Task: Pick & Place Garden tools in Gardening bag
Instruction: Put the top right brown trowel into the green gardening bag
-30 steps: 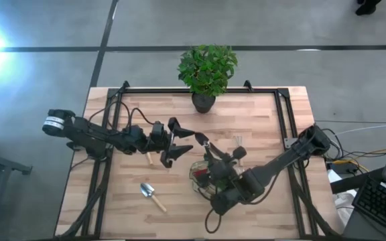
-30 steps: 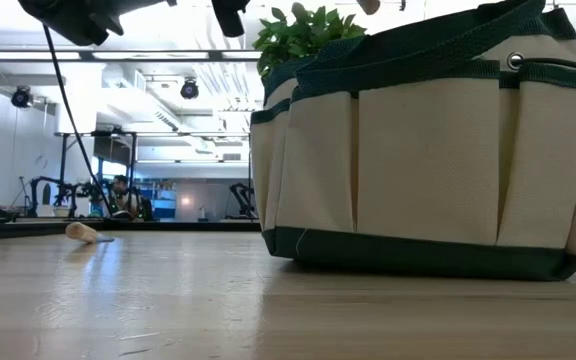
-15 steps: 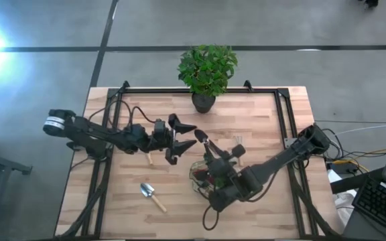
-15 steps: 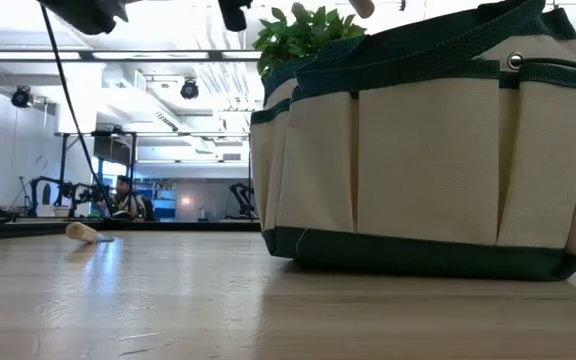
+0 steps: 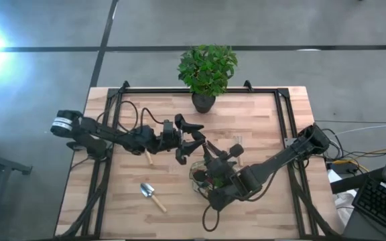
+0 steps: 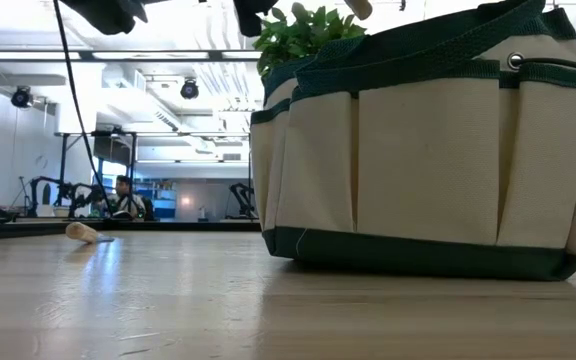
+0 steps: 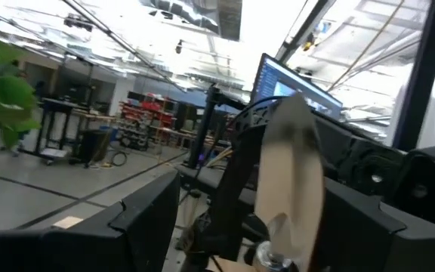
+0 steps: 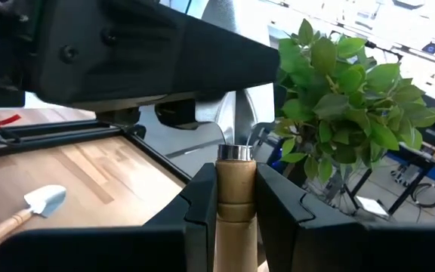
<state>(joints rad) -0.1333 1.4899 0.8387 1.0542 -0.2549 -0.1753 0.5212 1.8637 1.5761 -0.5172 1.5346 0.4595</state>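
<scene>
Right pincer [image 8: 236, 198] is clamped on the wooden handle of a silver-headed hand tool [image 8: 235, 189], and in the right wrist view that handle runs straight out between the two fingers, metal collar and blade at the far end. From above, the right arm sits over the gardening bag [image 5: 203, 177] near the middle of the counter [image 5: 260, 120], with the tool's long axis pointing away from the bag's mouth, up and out toward the left arm.

Left pincer [image 5: 191, 142] hangs just to the left and far side of the bag, fingers spread wide and empty, right up against that raised tool; its own camera shows the silver blade [image 7: 289, 177] standing between its open fingers. So the tool lies directly ahead of the left pincer, and either a handover or a drop into the bag looks close.

A second trowel [image 5: 151, 195] lies on the counter near-left, well apart from both arms. A potted plant [image 5: 206, 70] stands at the far edge.

Hard to read: the bag's interior is mostly covered by the right arm from above, and the low view shows only the bag's side wall [image 6: 428, 160], so what is already inside cannot be told.
</scene>
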